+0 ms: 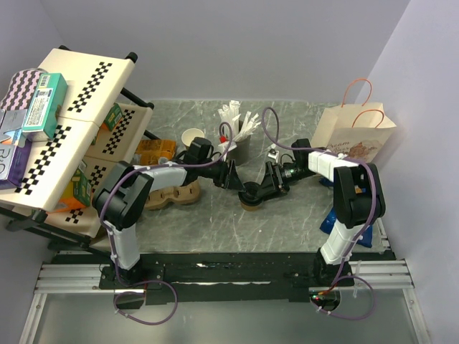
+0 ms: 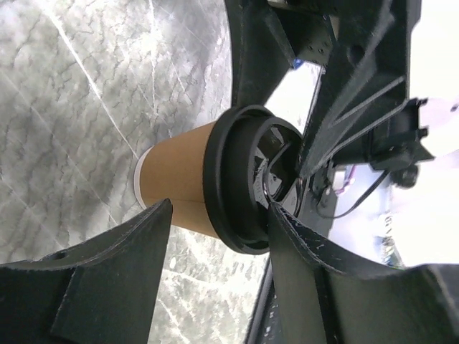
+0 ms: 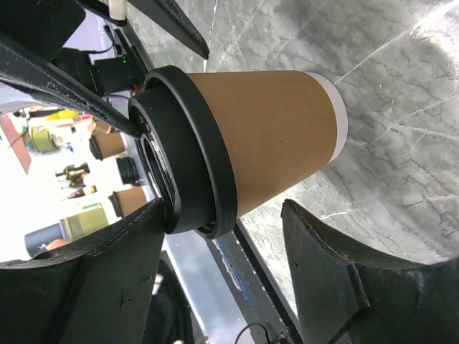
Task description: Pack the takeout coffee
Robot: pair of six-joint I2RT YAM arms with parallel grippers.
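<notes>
Tipping is the main hazard at this stage. The lidded kraft cup (image 1: 252, 196) stands upright near the middle of the desk (image 1: 201, 229), with a claw on each side of it. The right claw (image 3: 221, 211) is spread open: its wrist view shows a clear gap between one finger and the cup wall, while the other finger lies against or just beside the black lid (image 3: 208, 143). The left claw (image 2: 219, 213) has its fingers apart one above the other at the lid, but we cannot tell whether they press on it or merely flank it. We judge that a sideways withdrawal by either arm could catch the lid rim and topple the cup or lift the lid off. Claws this near each other could also collide if both move at once. A hard squeeze on the paper wall may deform it and unseat the lid. The moulded cup carrier (image 1: 172, 195) lies to the left and the paper bag (image 1: 353, 140) well to the right, so any transfer is a carry, and a loose grip would drop the cup.
</notes>
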